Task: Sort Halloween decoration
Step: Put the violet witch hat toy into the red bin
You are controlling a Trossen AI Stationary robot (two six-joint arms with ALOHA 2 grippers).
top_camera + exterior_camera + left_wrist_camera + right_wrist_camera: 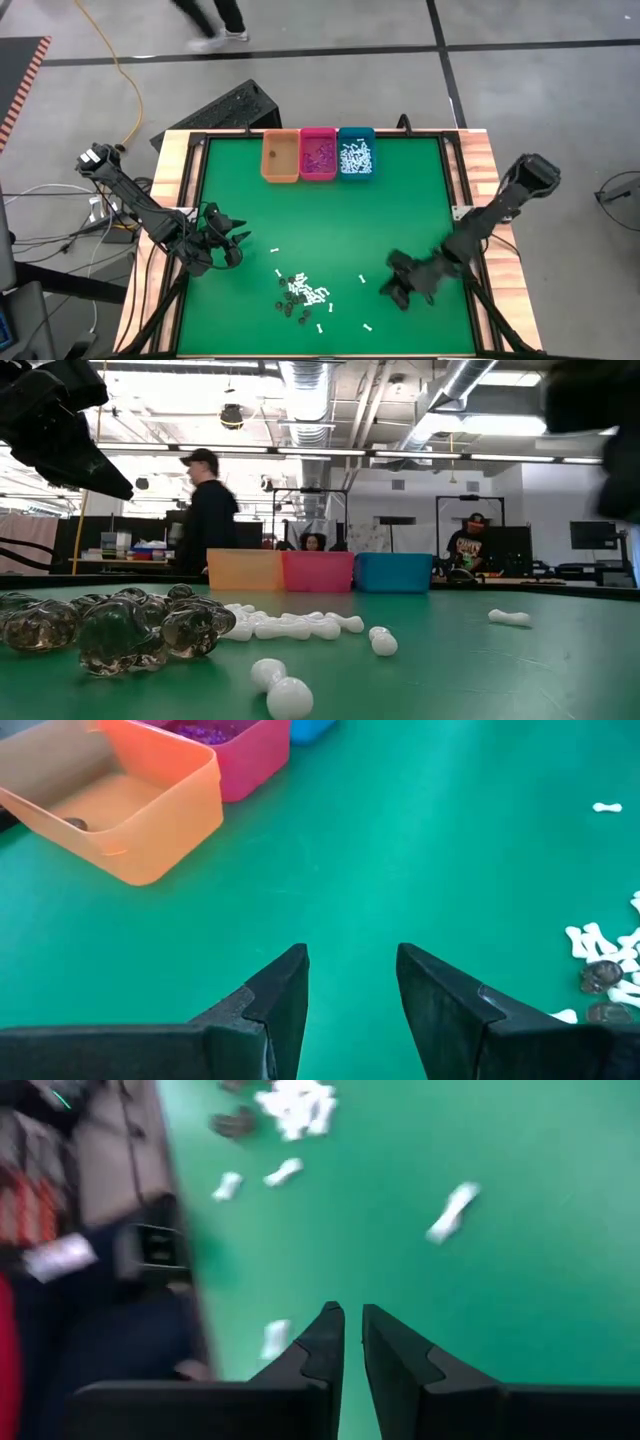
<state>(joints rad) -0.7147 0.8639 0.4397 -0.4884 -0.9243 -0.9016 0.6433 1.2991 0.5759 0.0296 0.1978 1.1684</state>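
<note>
Green-topped counter (330, 210) inspected. The Halloween decoration (303, 293) lies mostly as one loose cluster near the front edge of the counter, between the two arms: white bone-shaped sticks mixed with dark rounded bits. Single white sticks lie scattered around it, and one isolated white stick (452, 1211) lies apart on open green ahead of the right arm.

Left gripper (232, 243): positioned at the left side of the counter, above the surface. Its fingers (280, 1005) stand moderately apart with only bare green between them; nothing is held. The cluster lies off to one side of these fingers, well apart, not between them.

Right gripper (392, 292): positioned at the front right of the counter, to the right of the cluster. Its fingers (320, 1345) stand close together with a narrow slit between them; nothing visible in the slit. One white stick (273, 1337) lies just beside the finger tips, outside the gap. The main cluster lies farther ahead.

Along the far edge, three bins stand side by side, touching: orange bin (280, 157), holding one dark bit that shows in the left wrist view; pink bin (318, 154), holding purple bits; teal bin (355, 152), holding white sticks.

In the low view, a person (209, 510) stands behind the bins.
</note>
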